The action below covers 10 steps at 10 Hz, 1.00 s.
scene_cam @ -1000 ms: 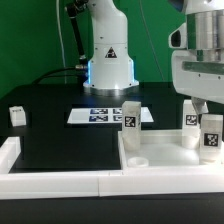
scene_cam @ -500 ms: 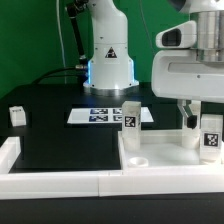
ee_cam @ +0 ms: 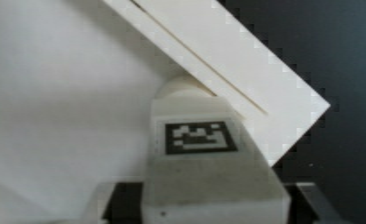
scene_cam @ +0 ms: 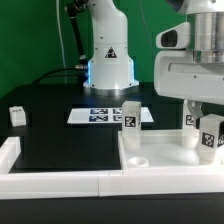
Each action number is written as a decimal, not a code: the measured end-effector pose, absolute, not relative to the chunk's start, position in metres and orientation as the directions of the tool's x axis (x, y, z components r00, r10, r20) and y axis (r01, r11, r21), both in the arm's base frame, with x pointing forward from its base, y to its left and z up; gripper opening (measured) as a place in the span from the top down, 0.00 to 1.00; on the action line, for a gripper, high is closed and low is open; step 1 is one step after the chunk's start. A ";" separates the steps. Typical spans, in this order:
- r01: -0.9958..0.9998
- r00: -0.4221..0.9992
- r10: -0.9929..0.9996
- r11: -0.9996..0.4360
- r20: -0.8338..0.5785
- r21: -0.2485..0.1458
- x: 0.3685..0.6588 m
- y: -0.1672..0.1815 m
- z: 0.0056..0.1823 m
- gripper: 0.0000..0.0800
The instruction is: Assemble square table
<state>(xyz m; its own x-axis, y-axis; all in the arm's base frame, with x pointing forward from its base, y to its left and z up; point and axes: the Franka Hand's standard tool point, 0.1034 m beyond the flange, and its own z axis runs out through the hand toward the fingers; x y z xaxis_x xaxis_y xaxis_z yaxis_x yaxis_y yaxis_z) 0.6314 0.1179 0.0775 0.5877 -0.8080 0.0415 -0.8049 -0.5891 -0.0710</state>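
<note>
The square table top (scene_cam: 160,166), a white tray with a raised rim, lies at the exterior view's front right. My gripper (scene_cam: 207,120) hangs over its right corner, shut on a white leg (scene_cam: 210,136) with a tag that stands on the top. In the wrist view the leg (ee_cam: 201,140) sits between my two dark fingers, my gripper (ee_cam: 212,205) closed on its sides, with the top (ee_cam: 55,100) and its rim behind. A second leg (scene_cam: 130,115) stands at the top's back left and a third leg (scene_cam: 189,122) beside the held one. A fourth leg (scene_cam: 16,115) lies apart at the left.
The marker board (scene_cam: 100,115) lies on the black table in front of the robot base (scene_cam: 108,60). Long white border bars (scene_cam: 60,183) run along the front and the left edge (scene_cam: 8,152).
My hand has shifted and turned above the held leg. The leg stays at the same corner of the top. The other legs have not moved.
</note>
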 end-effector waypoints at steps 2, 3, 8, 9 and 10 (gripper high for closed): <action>-0.948 0.310 -0.951 -0.310 0.017 -0.069 0.628 0.121 0.077 0.63; -0.988 0.136 -0.991 -0.134 -0.018 -0.080 0.629 0.120 0.076 0.63; -0.983 -0.111 -0.989 0.123 -0.095 -0.136 0.628 0.120 0.074 0.63; -0.988 0.039 -0.997 -0.029 -0.063 -0.153 0.632 0.120 0.078 0.40; -0.968 0.198 -0.980 -0.191 -0.029 -0.160 0.635 0.120 0.081 0.26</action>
